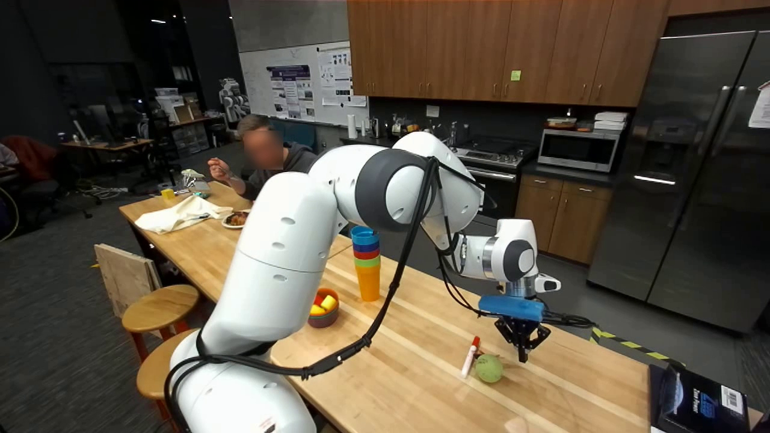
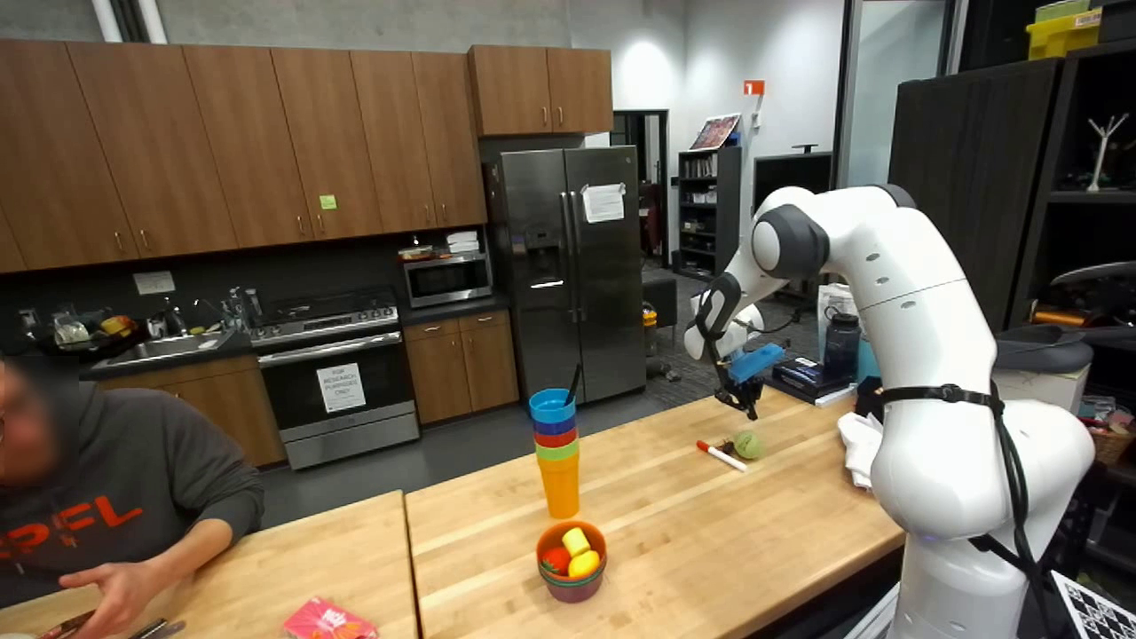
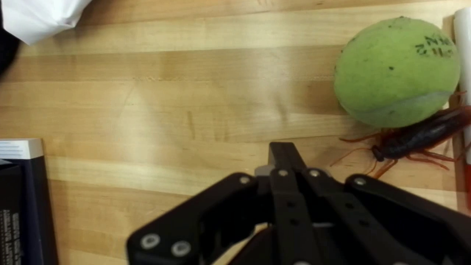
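In the wrist view the black metal gripper [image 3: 282,147] hangs over the pale striped wooden tabletop [image 3: 184,99], its jaws pressed together with no object between them. Farther off to their right lies a fuzzy yellow-green tennis ball [image 3: 397,73]; a glossy dark-brown cockroach figure [image 3: 415,141] sits on its near side, and a slim white marker with a red cap [image 3: 465,48] runs along the right edge. In an exterior view, a tall orange-to-blue stack of plastic cups [image 1: 368,276] stands upright, well to the left. Nothing is lifted: no grasp seems under way, and whether one is done or left to do I cannot tell.
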`<state>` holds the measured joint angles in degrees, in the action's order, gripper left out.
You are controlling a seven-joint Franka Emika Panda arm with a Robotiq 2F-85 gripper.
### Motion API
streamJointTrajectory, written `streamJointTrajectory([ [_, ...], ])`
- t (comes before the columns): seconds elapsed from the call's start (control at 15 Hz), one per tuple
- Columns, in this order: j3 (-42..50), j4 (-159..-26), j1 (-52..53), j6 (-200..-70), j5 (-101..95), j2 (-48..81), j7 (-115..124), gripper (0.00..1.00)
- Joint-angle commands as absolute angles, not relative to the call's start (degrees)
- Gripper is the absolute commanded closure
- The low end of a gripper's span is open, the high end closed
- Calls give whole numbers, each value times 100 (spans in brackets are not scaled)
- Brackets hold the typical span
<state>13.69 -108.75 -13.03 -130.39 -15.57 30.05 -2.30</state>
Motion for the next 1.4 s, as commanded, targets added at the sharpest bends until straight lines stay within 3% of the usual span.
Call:
streamJointTrajectory([
  [0.0,1314,-11063,-1252,-13253,-1569,2881,-233,100],
  [1.33,1177,-11778,-1025,-13556,-1574,2563,-357,100],
])
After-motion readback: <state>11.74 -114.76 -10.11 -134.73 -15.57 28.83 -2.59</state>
